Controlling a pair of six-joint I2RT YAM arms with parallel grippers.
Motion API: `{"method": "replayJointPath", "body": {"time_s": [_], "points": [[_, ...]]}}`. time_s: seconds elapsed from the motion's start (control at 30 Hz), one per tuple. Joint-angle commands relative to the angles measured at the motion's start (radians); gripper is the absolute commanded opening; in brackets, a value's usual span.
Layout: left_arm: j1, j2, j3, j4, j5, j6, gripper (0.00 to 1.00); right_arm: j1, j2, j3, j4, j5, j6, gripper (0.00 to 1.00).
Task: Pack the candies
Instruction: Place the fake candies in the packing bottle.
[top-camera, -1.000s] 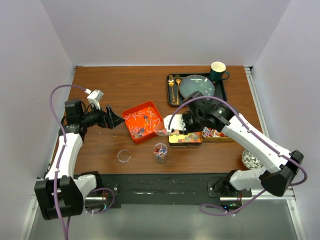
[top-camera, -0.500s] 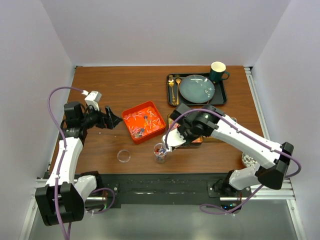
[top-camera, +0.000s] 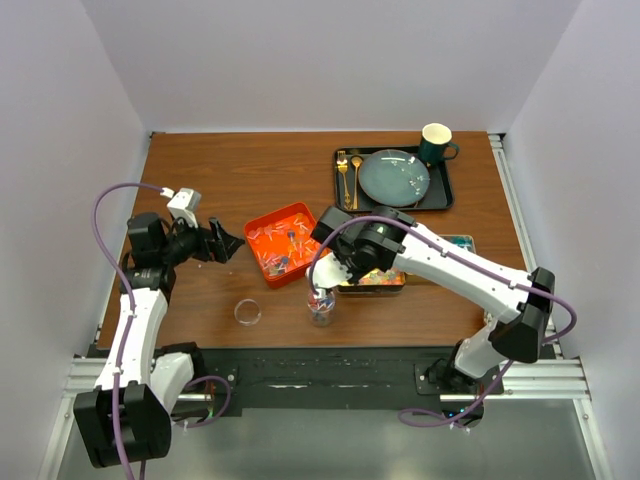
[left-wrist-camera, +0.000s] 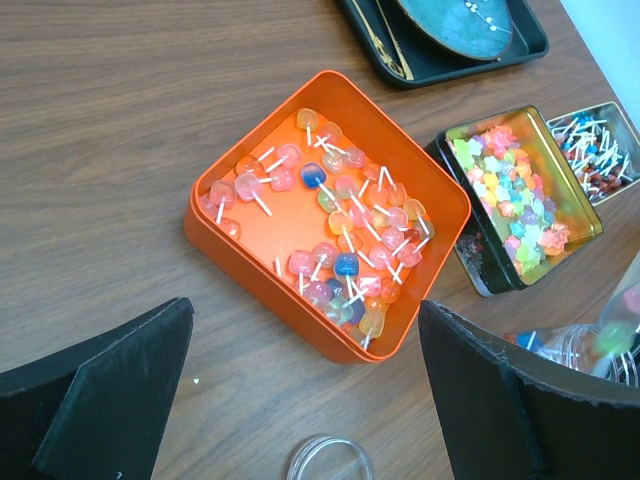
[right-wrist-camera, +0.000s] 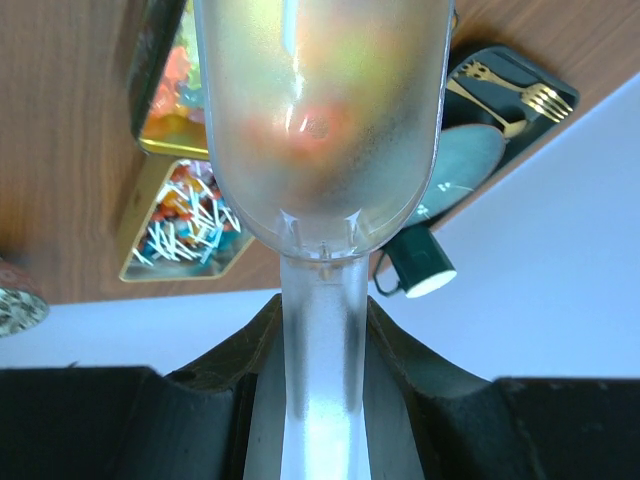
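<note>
My right gripper (top-camera: 335, 270) is shut on the handle of a clear plastic scoop (right-wrist-camera: 320, 330). Its bowl holds blurred orange, yellow and green candies (right-wrist-camera: 315, 125) just above a small clear jar (top-camera: 321, 306) with a few candies inside. The jar also shows in the left wrist view (left-wrist-camera: 575, 345). A gold tin of gummy candies (left-wrist-camera: 520, 195) and a second tin of stick candies (left-wrist-camera: 598, 150) stand to the right. An orange tray (top-camera: 262, 226) holds stick candies (left-wrist-camera: 340, 215). My left gripper (top-camera: 232, 243) is open and empty, just left of the orange tray.
A clear round lid (top-camera: 247, 313) lies on the table near the front, left of the jar. A black tray (top-camera: 441, 198) at the back right carries a teal plate (top-camera: 394, 175), gold cutlery (top-camera: 349, 178) and a green mug (top-camera: 436, 143).
My right arm has turned the scoop, now just above the jar. My left arm has shifted only slightly.
</note>
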Motion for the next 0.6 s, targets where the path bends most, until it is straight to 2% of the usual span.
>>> {"method": "replayJointPath", "body": {"time_s": [0.0,0.37,0.4,0.47,0.53,0.57], "points": [[0.007,-0.011,-0.007,0.059,0.010,-0.021,1.00,0.020,-0.050,-0.009,-0.196,0.086,-0.077,0.00],[0.007,0.010,-0.009,0.091,0.006,-0.047,1.00,0.049,-0.086,-0.040,-0.187,0.150,-0.078,0.00],[0.008,0.010,-0.009,0.093,-0.001,-0.049,1.00,0.046,-0.092,-0.037,-0.148,0.158,-0.063,0.00],[0.005,0.003,-0.010,0.091,-0.020,-0.040,1.00,0.002,-0.090,-0.016,-0.108,0.130,-0.023,0.00],[0.005,-0.003,-0.013,0.099,0.008,-0.008,1.00,-0.061,-0.072,0.030,-0.045,0.077,0.087,0.00],[0.001,-0.005,-0.010,0.102,0.036,0.002,1.00,-0.152,-0.052,0.061,-0.026,0.054,0.124,0.00]]}}
